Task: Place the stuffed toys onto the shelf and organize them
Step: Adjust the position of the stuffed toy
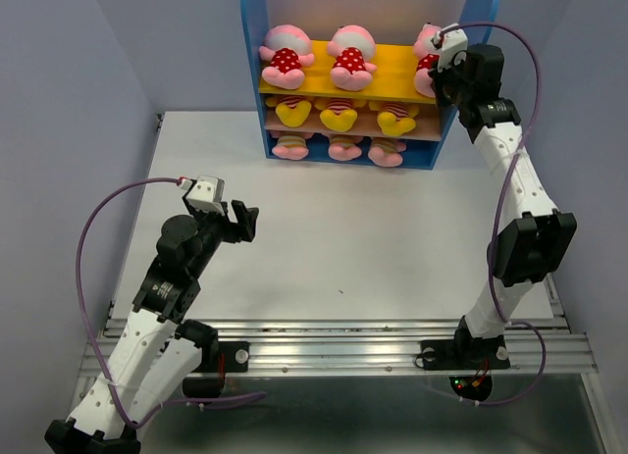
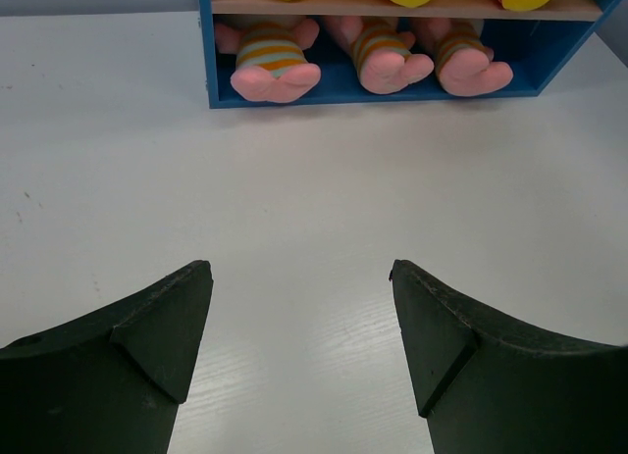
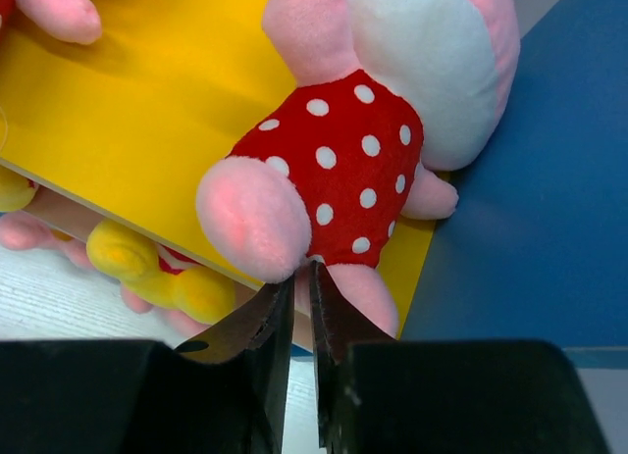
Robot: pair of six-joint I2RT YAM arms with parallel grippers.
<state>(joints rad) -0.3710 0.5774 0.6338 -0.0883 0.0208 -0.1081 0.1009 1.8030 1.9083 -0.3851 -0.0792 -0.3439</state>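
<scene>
My right arm stretches to the shelf [image 1: 252, 42] top, right pincer [image 3: 299, 297] narrow at the legs of a dotted pig [image 3: 343, 160]. Left arm bends well above the counter [image 1: 392, 238], left pincer [image 2: 299, 268] wide, empty. Shelved: three dotted pigs, three bears [image 1: 340, 116], three striped pigs [image 1: 345, 150].

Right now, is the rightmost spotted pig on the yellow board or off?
On: spotted pig lies on yellow board, legs overhanging its edge.
</scene>
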